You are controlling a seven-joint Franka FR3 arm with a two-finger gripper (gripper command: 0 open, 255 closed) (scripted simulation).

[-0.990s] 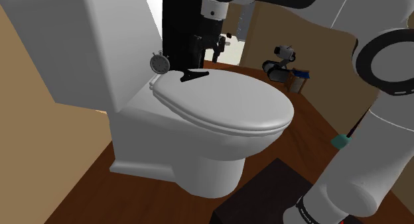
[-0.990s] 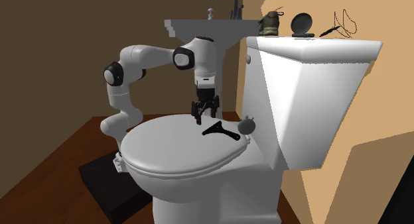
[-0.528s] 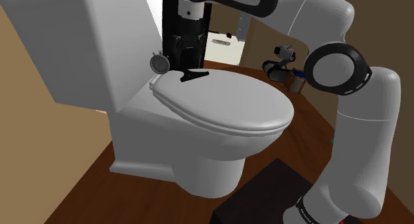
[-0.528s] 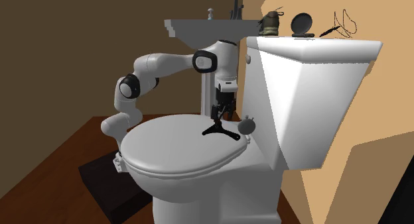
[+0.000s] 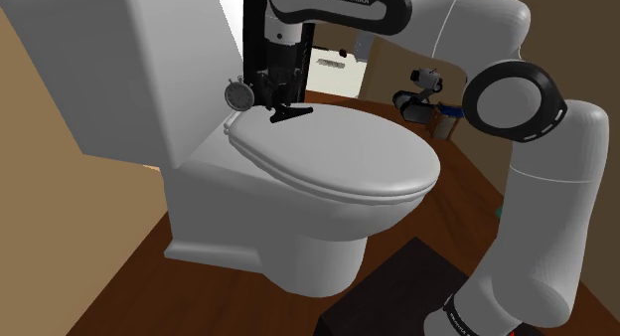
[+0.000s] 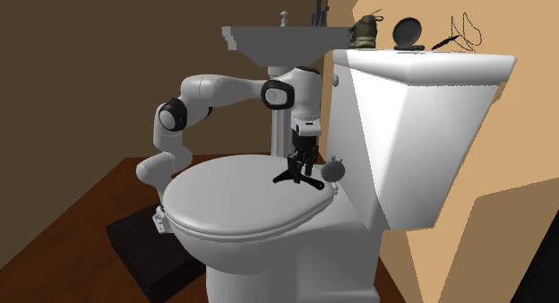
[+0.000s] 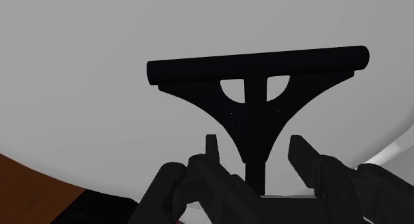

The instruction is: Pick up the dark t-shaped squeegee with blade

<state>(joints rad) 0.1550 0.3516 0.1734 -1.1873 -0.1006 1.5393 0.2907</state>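
My gripper hangs open astride the black squeegee on the toilet lid. Closing too high, I could skid it away

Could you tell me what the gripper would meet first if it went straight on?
The open gripper straddles the squeegee at its handle, so probably that handle, or the white toilet lid beside it; depth is unclear.
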